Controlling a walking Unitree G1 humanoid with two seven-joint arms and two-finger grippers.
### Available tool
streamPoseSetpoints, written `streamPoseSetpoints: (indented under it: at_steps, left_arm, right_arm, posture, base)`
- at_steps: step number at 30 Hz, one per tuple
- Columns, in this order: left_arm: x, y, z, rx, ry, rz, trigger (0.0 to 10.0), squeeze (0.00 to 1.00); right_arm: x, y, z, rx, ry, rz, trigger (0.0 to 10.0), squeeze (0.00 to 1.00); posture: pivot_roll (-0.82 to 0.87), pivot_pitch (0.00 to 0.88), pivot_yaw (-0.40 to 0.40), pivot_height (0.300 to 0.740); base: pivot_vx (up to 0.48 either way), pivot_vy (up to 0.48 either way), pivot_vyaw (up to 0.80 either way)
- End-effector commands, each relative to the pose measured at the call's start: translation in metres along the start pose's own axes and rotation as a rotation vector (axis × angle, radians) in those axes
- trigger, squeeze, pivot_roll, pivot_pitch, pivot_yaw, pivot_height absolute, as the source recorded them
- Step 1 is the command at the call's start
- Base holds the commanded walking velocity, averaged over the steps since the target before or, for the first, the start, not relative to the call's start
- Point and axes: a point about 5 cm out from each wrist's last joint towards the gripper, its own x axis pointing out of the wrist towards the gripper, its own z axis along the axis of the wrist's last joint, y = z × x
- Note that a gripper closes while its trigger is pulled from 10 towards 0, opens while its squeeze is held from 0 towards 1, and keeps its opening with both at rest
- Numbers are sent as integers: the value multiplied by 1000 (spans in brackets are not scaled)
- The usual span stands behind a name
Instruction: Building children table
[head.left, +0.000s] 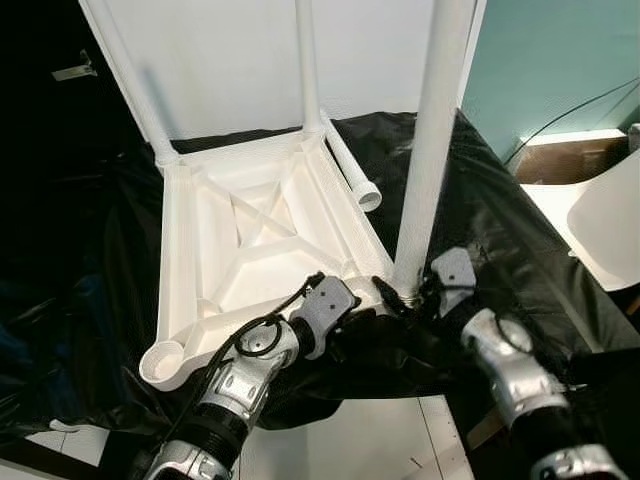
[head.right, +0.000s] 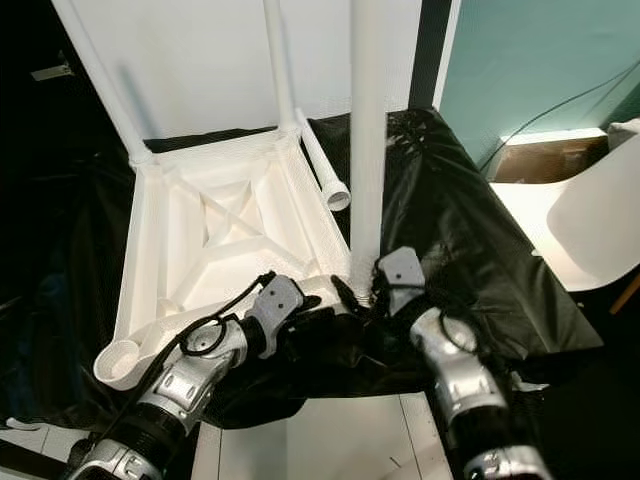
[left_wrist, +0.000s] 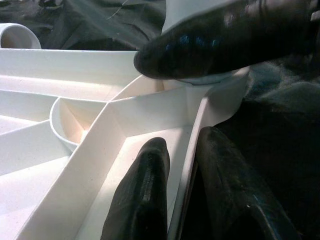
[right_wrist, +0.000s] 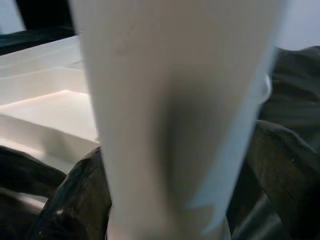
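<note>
the right gripper clamps one of three upright legs, the left gripper pinches the top's rim, and a fourth leg lies loose.

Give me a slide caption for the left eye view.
Right gripper grips an upright white leg at the upturned tabletop's corner socket while the left gripper clamps its rim.

Bright whites against deep blacks, with soft focus up close

Head views are sharp; the white ribbed plastic tabletop glows near blown-out, while the crinkled black plastic sheet carries small glints and falls to featureless dark from 7 to 11 o'clock. In the right wrist view the white round plastic leg is blurred, with a grey shadow down its middle.
</note>
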Motion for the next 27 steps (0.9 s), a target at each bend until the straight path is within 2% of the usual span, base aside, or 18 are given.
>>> streamPoseSetpoints:
  at_steps: [1, 2, 5, 10, 11, 15, 22, 27]
  left_arm:
    - [-3, -14, -29, -52, 125, -77, 10000, 0]
    - [-3, -14, -29, -52, 125, -77, 10000, 0]
    - [-3, -14, -29, -51, 126, -78, 10000, 0]
    - [-4, -14, -29, -50, 127, -75, 10000, 0]
    - [-4, -13, -29, -50, 126, -73, 10000, 0]
    - [-5, -12, -29, -51, 126, -67, 10000, 0]
    - [-6, -12, -30, -52, 129, -65, 10000, 0]
    - [-6, -12, -30, -50, 129, -68, 10000, 0]
  right_arm:
    - [-1, -7, 0, 4, 22, 75, 10000, 0]
    - [-1, -7, 0, 4, 22, 75, 10000, 0]
    - [-3, -19, 4, -37, 49, 185, 10000, 0]
    - [-3, -25, 4, -75, 87, 274, 10000, 0]
    - [-4, -26, 3, -67, 102, 309, 0, 0]
    - [-6, -19, -3, -69, 150, 417, 0, 0]
    - [-9, -20, -11, -41, 192, 435, 0, 0]
    - [-11, -19, -14, 4, 186, 399, 0, 0]
  posture:
    - [-98, 0, 57, 740]
    - [-98, 0, 57, 740]
    - [-94, 0, 56, 740]
    - [-87, 0, 55, 740]
    - [-83, 0, 54, 740]
    - [-77, 0, 52, 740]
    - [-80, 0, 55, 740]
    - [-82, 0, 56, 740]
  base:
    - [0, 0, 0]
    - [0, 0, 0]
    - [0, 0, 0]
    - [0, 0, 0]
    - [0, 0, 0]
    - [0, 0, 0]
    - [0, 0, 0]
    - [0, 0, 0]
